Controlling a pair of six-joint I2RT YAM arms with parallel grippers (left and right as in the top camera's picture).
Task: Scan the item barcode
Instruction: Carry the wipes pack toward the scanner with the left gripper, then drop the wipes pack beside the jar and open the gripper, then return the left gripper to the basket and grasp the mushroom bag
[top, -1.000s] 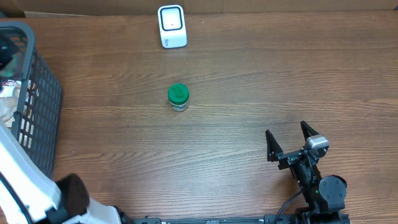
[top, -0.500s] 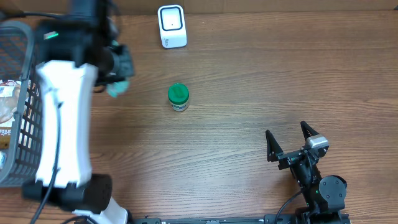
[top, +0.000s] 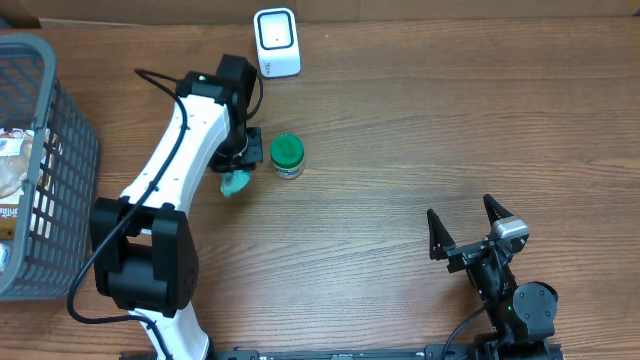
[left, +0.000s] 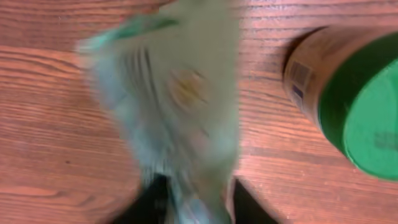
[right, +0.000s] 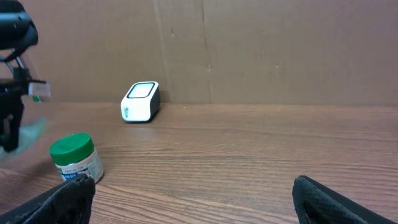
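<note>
The item, a teal packet (top: 236, 183), hangs just under my left gripper (top: 243, 160), a little left of a green-lidded jar (top: 287, 155). In the left wrist view the packet (left: 174, 106) is smeared by motion while the table is sharp; it lies loose between the parted jaws of the left gripper (left: 196, 193). The jar (left: 354, 93) shows a barcode on its side. The white scanner (top: 276, 42) stands at the back edge. My right gripper (top: 465, 225) rests open and empty at the front right, far from the jar (right: 76, 158) and the scanner (right: 140, 101).
A grey wire basket (top: 60, 150) with several packaged goods stands at the far left. A cardboard wall (right: 249, 50) closes off the back of the table. The left arm (top: 180, 140) stretches from the front left towards the jar.
The left arm swung out of the basket, past the back left, down to beside the jar. Its jaws have parted and the packet is slipping free. The right arm is unmoved.
</note>
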